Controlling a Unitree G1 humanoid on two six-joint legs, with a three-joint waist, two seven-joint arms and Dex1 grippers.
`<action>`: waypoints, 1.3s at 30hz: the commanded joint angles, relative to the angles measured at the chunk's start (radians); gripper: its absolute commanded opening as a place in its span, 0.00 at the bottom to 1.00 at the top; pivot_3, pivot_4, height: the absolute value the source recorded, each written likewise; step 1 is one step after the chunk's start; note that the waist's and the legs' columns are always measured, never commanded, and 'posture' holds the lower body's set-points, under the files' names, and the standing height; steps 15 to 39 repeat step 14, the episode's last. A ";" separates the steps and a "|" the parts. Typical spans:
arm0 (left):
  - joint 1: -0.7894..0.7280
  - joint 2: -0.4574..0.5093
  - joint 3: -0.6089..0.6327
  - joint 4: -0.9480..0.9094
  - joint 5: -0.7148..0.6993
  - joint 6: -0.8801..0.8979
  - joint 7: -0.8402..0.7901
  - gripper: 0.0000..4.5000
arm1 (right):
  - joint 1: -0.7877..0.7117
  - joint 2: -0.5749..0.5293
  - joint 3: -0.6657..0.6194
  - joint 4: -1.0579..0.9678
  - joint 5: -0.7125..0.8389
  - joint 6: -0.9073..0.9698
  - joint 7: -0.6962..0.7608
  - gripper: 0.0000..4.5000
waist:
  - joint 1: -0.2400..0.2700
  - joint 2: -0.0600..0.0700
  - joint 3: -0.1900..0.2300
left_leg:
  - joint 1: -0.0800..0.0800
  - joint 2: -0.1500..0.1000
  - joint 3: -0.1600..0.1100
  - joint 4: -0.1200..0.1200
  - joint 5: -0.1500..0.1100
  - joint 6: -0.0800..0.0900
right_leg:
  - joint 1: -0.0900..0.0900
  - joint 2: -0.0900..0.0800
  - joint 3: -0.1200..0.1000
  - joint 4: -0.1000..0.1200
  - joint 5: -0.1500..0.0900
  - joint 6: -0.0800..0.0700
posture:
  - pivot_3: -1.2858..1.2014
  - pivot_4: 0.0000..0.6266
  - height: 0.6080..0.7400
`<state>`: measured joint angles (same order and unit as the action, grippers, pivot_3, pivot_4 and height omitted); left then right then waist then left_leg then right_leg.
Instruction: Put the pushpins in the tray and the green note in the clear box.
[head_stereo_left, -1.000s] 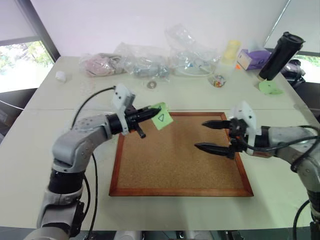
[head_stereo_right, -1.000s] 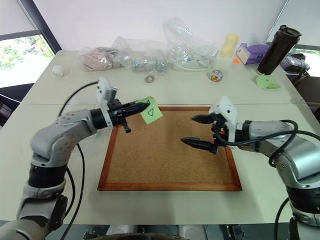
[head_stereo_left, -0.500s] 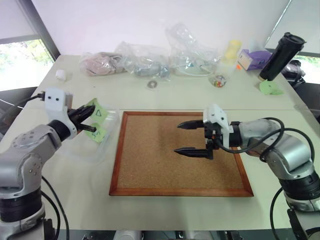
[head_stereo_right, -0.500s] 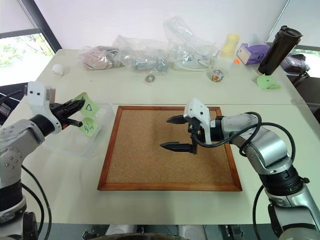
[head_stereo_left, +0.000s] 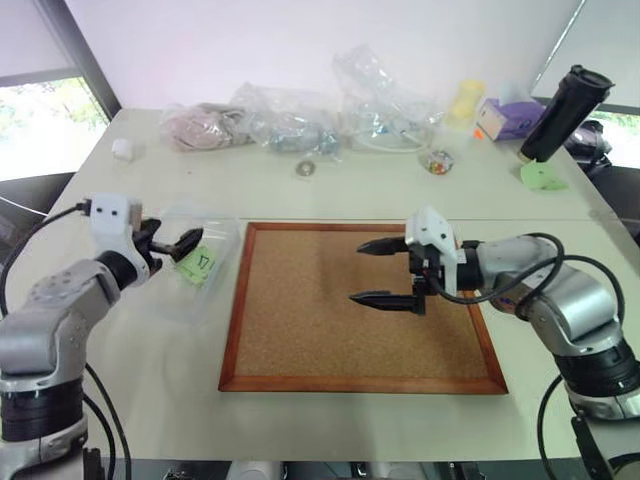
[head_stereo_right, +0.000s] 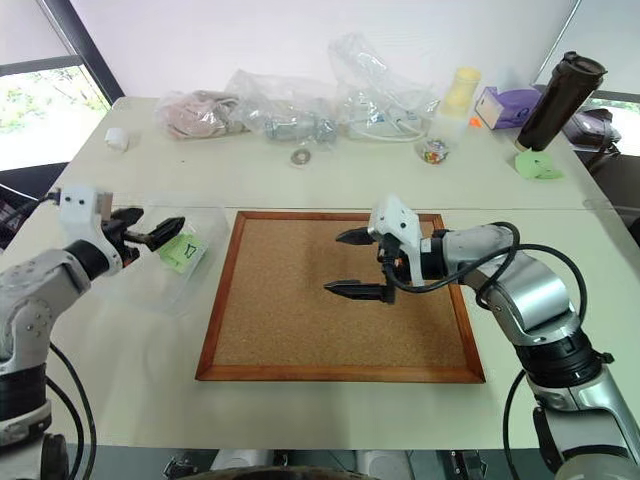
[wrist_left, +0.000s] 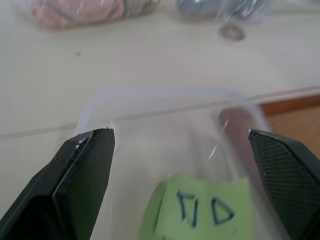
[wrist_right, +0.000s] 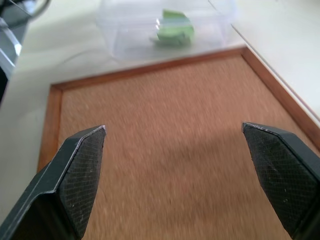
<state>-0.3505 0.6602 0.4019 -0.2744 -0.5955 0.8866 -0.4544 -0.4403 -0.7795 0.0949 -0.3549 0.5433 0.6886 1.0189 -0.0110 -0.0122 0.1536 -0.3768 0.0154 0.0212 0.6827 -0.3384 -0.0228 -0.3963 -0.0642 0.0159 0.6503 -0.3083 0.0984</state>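
Observation:
The green note (wrist_left: 215, 210), with a hand-drawn triangle on it, lies inside the clear box (head_stereo_left: 215, 226) to the left of the cork board. It rests partly on another green paper. My left gripper (head_stereo_left: 175, 238) hovers over the box with its jaws wide open and nothing between them; the left wrist view looks down between the fingers at the note. My right gripper (head_stereo_left: 356, 271) hangs open and empty over the middle of the cork board (head_stereo_left: 330, 340), pointing toward the box (wrist_right: 120, 40). The pushpins are in the small round clear tray behind the board's right back corner.
Along the table's far edge lie wrinkly clear plastic bags (head_stereo_left: 300, 120), a yellow cup (head_stereo_left: 463, 100), a purple box (head_stereo_left: 505, 115) and a tall black bottle (head_stereo_left: 562, 105). A green paper scrap (head_stereo_left: 540, 176), the tray of pushpins and a metal ring (head_stereo_left: 305, 168) sit nearer.
My left gripper carried the green note leftward from above the cork board to the clear box, then opened; the note now lies in the box. The right gripper stays open over the board.

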 joint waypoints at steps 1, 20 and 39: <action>-0.067 0.035 0.004 -0.062 -0.092 0.024 -0.070 0.99 | 0.025 -0.036 -0.079 -0.068 0.030 0.017 -0.016 1.00 | -0.002 0.000 0.000 | 0.000 0.000 0.000 0.000 0.000 0.000 | 0.000 0.000 0.000 0.000 0.000 0.000 | 0.52 0.24 1.00; 0.005 0.102 -0.186 -0.204 -0.201 0.064 -0.269 0.99 | 0.246 -0.175 -0.311 -0.157 0.068 0.077 -0.048 1.00 | -0.008 0.001 0.000 | 0.002 0.000 0.001 -0.002 -0.001 0.001 | 0.000 0.000 0.000 0.000 0.000 0.000 | 0.52 0.24 1.00; 0.005 0.102 -0.186 -0.204 -0.201 0.064 -0.269 0.99 | 0.246 -0.175 -0.311 -0.157 0.068 0.077 -0.048 1.00 | -0.008 0.001 0.000 | 0.002 0.000 0.001 -0.002 -0.001 0.001 | 0.000 0.000 0.000 0.000 0.000 0.000 | 0.52 0.24 1.00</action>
